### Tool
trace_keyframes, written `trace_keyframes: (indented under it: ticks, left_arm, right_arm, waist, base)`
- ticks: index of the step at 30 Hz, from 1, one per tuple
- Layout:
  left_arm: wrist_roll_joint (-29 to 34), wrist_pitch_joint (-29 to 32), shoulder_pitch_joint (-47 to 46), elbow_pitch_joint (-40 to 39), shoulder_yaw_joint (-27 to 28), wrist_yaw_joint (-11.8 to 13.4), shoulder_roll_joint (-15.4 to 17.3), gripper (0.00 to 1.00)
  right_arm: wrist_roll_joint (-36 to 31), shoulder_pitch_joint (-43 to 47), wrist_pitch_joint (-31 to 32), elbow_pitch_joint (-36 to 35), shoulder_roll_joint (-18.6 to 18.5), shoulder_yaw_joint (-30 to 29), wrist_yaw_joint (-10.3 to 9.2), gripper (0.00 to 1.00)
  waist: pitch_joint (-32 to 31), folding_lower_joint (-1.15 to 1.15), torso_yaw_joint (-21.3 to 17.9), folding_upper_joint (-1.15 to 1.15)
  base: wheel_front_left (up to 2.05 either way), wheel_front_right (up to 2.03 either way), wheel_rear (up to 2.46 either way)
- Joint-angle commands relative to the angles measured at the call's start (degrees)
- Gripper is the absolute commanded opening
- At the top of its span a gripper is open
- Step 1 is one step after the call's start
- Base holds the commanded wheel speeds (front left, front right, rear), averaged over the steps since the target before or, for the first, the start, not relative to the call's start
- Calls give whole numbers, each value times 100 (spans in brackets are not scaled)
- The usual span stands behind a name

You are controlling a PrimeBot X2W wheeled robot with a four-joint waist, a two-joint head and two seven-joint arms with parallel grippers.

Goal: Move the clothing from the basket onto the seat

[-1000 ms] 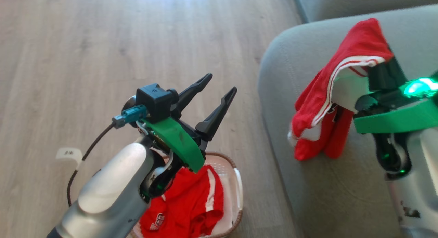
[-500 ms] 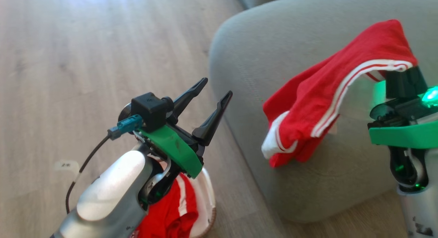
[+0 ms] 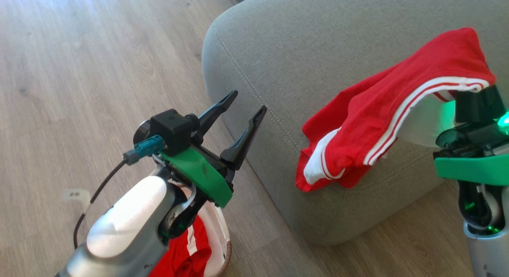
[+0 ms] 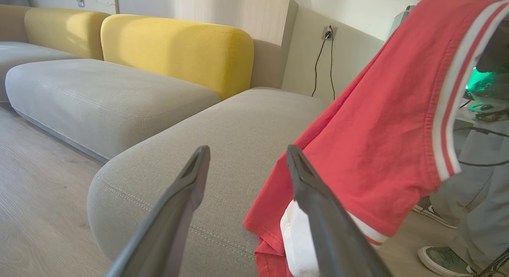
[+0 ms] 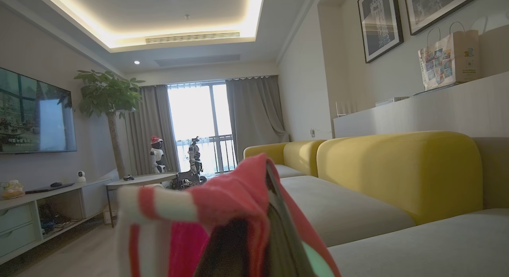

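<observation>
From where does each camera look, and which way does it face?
Head view: from above, down at floor and seat; shows left gripper, open, and right gripper holding the red garment.
Left wrist view: along its fingers toward seat and that garment.
Right wrist view: along cloth-draped fingers toward yellow backrests, window.
Both wrist views share the yellow backrests.

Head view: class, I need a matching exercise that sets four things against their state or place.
1 left gripper
2 red garment
3 basket
4 seat

A on the floor, red cloth inside
B grey-green, rounded corner
C jaws open, empty
D hanging from the right gripper

Pairs: 1-C, 2-D, 3-A, 4-B
</observation>
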Motion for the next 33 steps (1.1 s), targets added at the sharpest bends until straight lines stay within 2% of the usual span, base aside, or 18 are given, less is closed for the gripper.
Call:
trace_keyframes:
  ticks: [1,9,14,24,30,33]
  left_arm:
    - [65,-33,-219,-155,207,20,155,100]
    - [51,-10,-236,-159,163,25,143,100]
    - [72,53,-317,-210,131,14,169,100]
    - [154,299,-664,-404,81,-60,286,100]
    - [222,454,-958,-510,44,-133,328,100]
    - [245,495,-1078,-518,33,-166,341,100]
  right_arm:
    - [-22,-100,41,-283,18,43,-1,0]
    - [39,-320,150,-260,-62,103,-1,0]
    - [158,-928,253,75,-480,224,-1,0]
    - [526,-2708,15,1590,-1350,494,-1,0]
    - [705,-3757,-184,2587,-1745,510,-1,0]
    - [709,-4079,-230,3043,-1812,591,-1,0]
  waist:
    - [19,0,-35,0]
    - [96,0,-16,0]
    - [310,0,82,0]
    - [1095,0,372,0]
    - [1672,0,619,0]
    - [1906,0,731,0]
  base:
    - [0,0,0]
    - [0,0,0]
    - [0,0,0]
    - [0,0,0]
    - [0,0,0]
    - [0,0,0]
